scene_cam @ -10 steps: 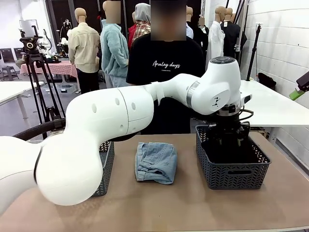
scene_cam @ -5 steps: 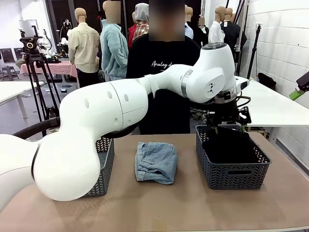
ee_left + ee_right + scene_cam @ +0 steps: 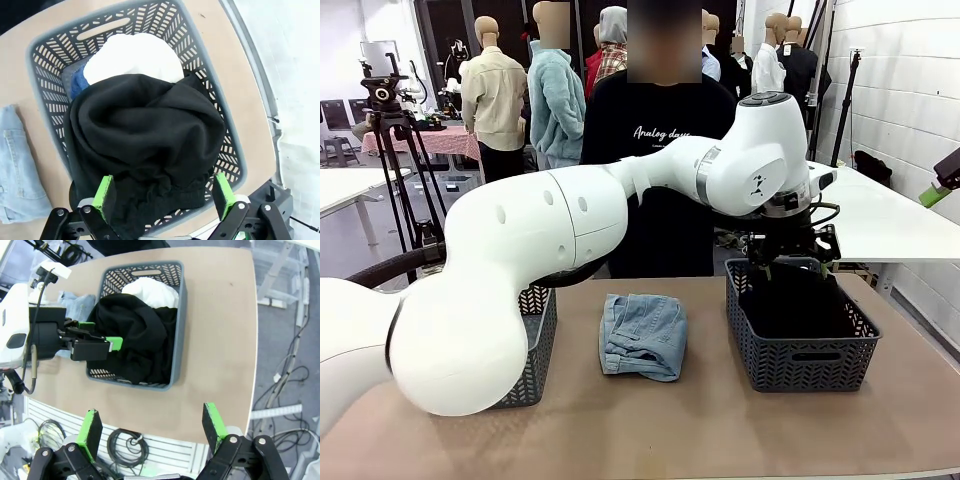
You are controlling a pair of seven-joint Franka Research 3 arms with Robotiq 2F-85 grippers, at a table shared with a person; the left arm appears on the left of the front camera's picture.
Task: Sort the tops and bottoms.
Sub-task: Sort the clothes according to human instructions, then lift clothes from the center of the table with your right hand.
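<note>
The plain black top [image 3: 145, 140] lies heaped in the grey basket [image 3: 45, 60], over a white top [image 3: 132, 57]; a patch of dark blue cloth [image 3: 76, 86] shows beside the white one. My left gripper [image 3: 163, 195] hangs open just above the black top, touching nothing. From the front, the left gripper [image 3: 792, 262] hovers over the right basket [image 3: 798, 350]. Pale light-blue denim bottoms [image 3: 642, 335] lie folded on the table's middle. My right gripper [image 3: 151, 425] is open and high above the table, looking down on the basket [image 3: 177, 330] and black top [image 3: 135, 340].
A second grey basket [image 3: 538, 345] stands at the left, mostly hidden behind my left arm. A person in a black printed T-shirt [image 3: 660, 130] stands at the far side. Bare tabletop [image 3: 720, 430] stretches along the near edge.
My left gripper opened, let go of the black top in the right basket, and rose above the rim. The right gripper stayed open.
</note>
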